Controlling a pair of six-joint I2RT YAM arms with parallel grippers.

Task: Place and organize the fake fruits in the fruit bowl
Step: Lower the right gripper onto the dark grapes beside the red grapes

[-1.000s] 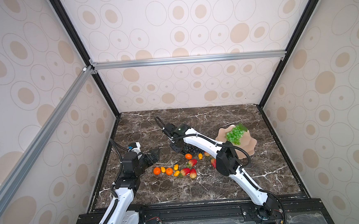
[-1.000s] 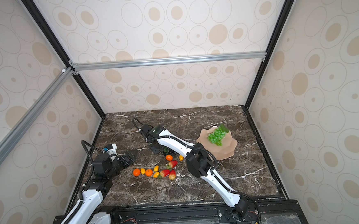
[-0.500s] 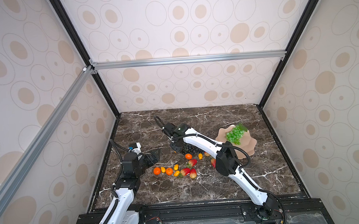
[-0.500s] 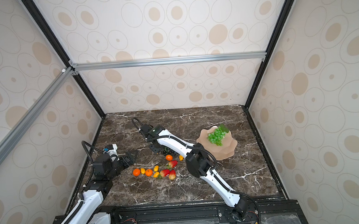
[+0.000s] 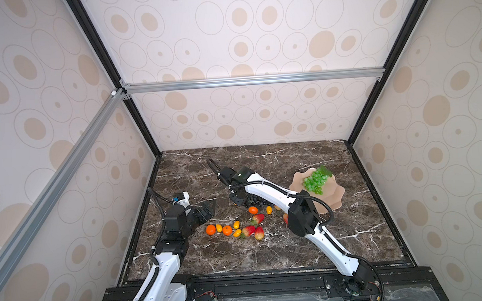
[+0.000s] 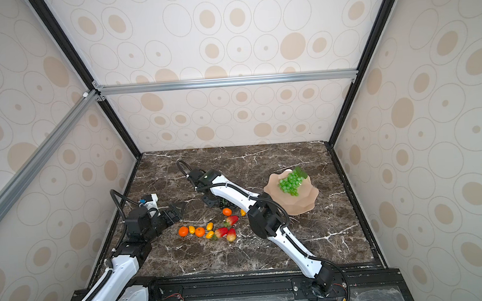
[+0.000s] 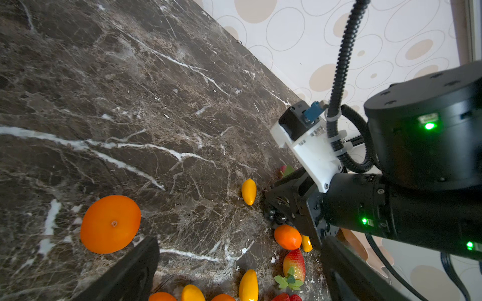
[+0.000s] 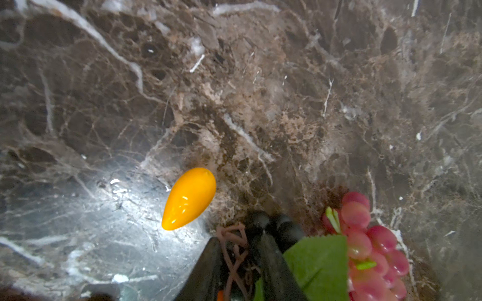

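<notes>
Table (image 5: pixel 269 255) far and near strips bare — free passage. Right arm (image 5: pixel 268 191) slants across middle, barring loose fruits (image 5: pixel 227 230) from fruit bowl (image 5: pixel 336 200).

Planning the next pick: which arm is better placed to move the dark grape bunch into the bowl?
Right. The right gripper has the stem of the dark grape bunch between its jaws, with the fruit bowl on that side. The left gripper hangs open by the oranges.

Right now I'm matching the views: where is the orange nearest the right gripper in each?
In a top view: orange mid-table, by a strawberry.
In a top view: same orange, same strawberry.
Left wrist: orange beside that strawberry.
Right wrist: not clearly in it.
Landmark: the strawberry.
</notes>
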